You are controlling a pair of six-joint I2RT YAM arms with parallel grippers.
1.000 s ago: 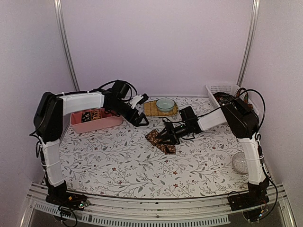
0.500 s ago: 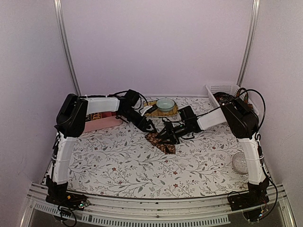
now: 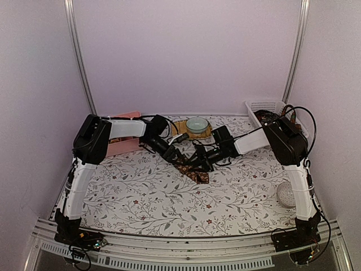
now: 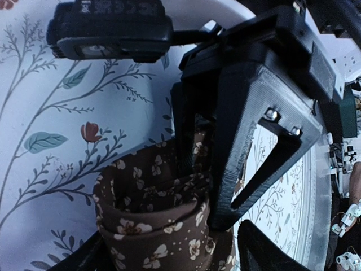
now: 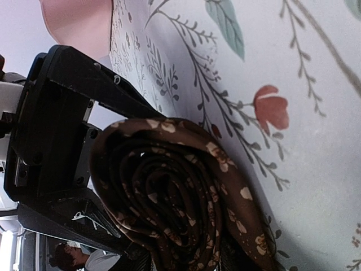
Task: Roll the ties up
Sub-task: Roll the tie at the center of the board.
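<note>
Left arm has swung from the pink bin (image 3: 119, 145) to the tie (image 3: 193, 171) mid-worktop (image 3: 141, 195). Left hand (image 3: 176, 153) is apart but narrowing, straddling the roll, probably to steady it. Right hand (image 3: 198, 160) looks clamped on the roll's core. The roll axis lies flat, and the loose tail trails near-right.

Table (image 3: 146, 197): floral-print cover. Pink box (image 3: 125, 145) near far left corner. Pale green bowl (image 3: 196, 124) sits on woven mat (image 3: 206, 134), far edge, centre. White basket (image 3: 265, 105), far right corner. Pale ball (image 3: 286, 193) by right edge.
</note>
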